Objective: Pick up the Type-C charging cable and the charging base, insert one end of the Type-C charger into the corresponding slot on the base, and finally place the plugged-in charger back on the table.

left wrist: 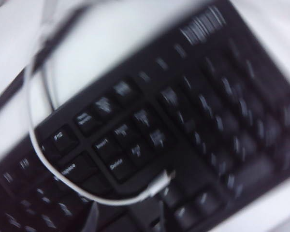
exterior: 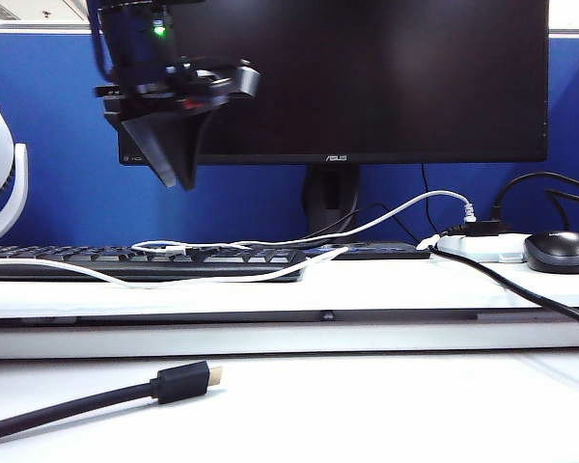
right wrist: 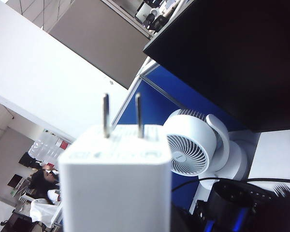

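While the left gripper (exterior: 179,178) hangs high before the monitor (exterior: 367,77), its jaws are partly open; below it the cable (exterior: 188,247) lies slack across the keyboard (exterior: 140,260), plug end (left wrist: 159,182) on the keys. The right gripper, outside the exterior view, shows no fingers; the base (right wrist: 116,183) fills its camera, prongs up.

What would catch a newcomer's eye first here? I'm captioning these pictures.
The left hand hangs high over the black keyboard, where a thin white cable loops across the keys. In the right wrist view, a white charger block fills the foreground, prongs up. A black plug lies on the table in front.
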### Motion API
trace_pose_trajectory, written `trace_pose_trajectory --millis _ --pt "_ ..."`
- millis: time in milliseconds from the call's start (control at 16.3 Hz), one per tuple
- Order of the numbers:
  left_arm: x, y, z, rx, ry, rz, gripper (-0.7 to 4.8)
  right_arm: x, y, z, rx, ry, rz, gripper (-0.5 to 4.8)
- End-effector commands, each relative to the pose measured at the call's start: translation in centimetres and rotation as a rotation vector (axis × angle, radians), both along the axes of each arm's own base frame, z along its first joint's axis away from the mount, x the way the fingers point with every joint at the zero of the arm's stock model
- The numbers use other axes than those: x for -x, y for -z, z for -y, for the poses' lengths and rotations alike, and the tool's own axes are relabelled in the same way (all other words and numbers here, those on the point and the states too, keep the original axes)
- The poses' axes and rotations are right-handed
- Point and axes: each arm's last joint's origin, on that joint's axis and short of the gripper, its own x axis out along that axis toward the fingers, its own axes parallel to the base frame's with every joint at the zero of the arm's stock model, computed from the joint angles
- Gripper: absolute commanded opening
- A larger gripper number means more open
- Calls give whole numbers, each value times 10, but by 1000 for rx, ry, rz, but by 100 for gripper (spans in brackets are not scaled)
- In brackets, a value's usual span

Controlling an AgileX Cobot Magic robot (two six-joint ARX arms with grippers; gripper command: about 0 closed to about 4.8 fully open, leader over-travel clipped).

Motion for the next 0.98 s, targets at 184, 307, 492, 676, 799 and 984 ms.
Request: trace_pose_trajectory --millis 184,307,492,676,799,984 --pt "1 1 -5 -179 336 19 175 4 -5 2 -13 -2 41 -6" --pt "1 2 -6 -166 427 0 176 4 -5 2 -13 -2 41 -6" --pt "-1 13 -10 -114 584 -54 183 4 -5 2 -12 -2 41 -6" --pt "-6 23 -9 -126 607 -78 183 4 -5 2 -12 -2 41 -6" --pt "-9 29 -7 -134 631 -71 183 4 -5 2 -12 -3 41 -6" --pt "-14 35 -5 -141 636 -64 183 4 -5 2 -12 -9 40 -6"
